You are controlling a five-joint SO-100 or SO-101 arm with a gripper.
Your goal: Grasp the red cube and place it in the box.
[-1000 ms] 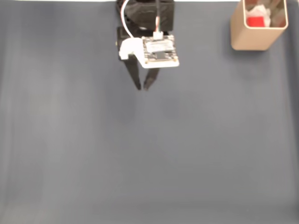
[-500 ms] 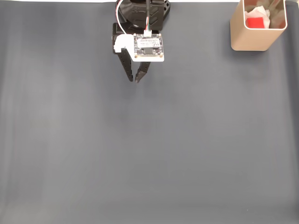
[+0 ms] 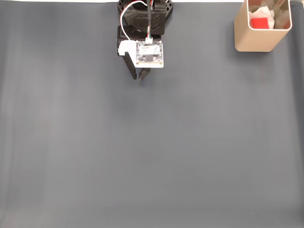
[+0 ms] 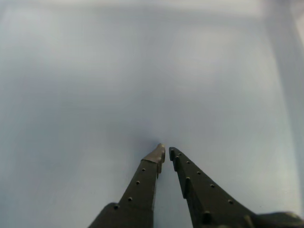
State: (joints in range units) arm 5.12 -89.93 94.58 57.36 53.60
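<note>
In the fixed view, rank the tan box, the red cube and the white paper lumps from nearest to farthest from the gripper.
1. Tall tan box, top right; its near wall is closest to the gripper.
2. Small red cube and white paper lumps, both inside the box: too close to call.

Gripper (image 3: 140,80) near top edge of fixed view, tips nearly closed, nothing between them. Grey mat (image 3: 142,156) bare below and to both sides of it. Sole obstacle: box (image 3: 260,35), well apart to right in fixed view. Wrist view: bare mat ahead of tips.
</note>
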